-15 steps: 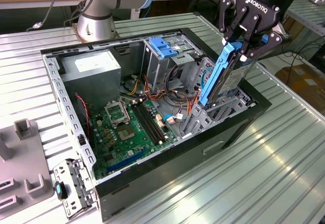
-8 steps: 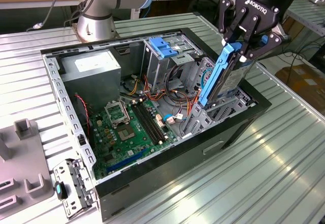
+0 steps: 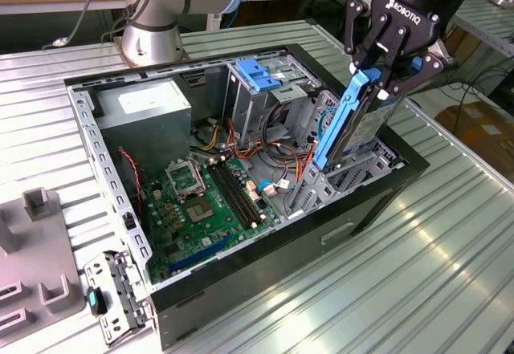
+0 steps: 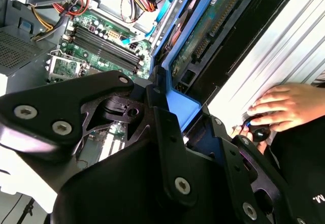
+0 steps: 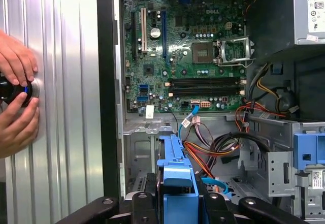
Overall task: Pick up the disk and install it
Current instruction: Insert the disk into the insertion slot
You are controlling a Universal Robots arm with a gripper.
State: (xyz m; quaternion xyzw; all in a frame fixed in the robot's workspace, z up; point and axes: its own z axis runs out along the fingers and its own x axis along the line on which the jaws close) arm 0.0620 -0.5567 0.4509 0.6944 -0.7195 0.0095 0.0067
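Exterior view, left to right:
- Grey fixture block (image 3: pixel 36 266) on the ribbed metal table (image 3: pixel 418 266), beside the open computer case (image 3: pixel 265 262).
- Arm base (image 3: pixel 152 41) on the table behind the case.
- In the case, at the exterior view's left end: grey power supply box (image 3: pixel 144 109). Green motherboard (image 3: pixel 201 201) lies flat on the floor, CPU socket bare.
- Mid-case, at the back: metal drive cage with a blue handle (image 3: pixel 261 77). Red, orange and yellow wires (image 3: pixel 281 157) run past it.
- At the exterior view's right end: gripper (image 3: pixel 388 81) above the case, jaws pinching the top end of the disk (image 3: pixel 357 125). The disk stands on edge and tilted, with the blue rail toward the camera. Its lower end is down at the grey drive bay (image 3: pixel 337 181). Cannot tell if it is seated or only touching the frame.

Wrist views:
- First wrist view: the disk's blue rail (image 5: pixel 177 178) sits between the black fingers, motherboard beyond it.
- Second wrist view: the disk's circuit-board side (image 4: pixel 208 31) shows.
- A person's hand (image 5: pixel 15 97) rests on a dark round knob (image 5: pixel 12 89) on the table outside the case. The same hand (image 4: pixel 282 104) shows in the second wrist view.
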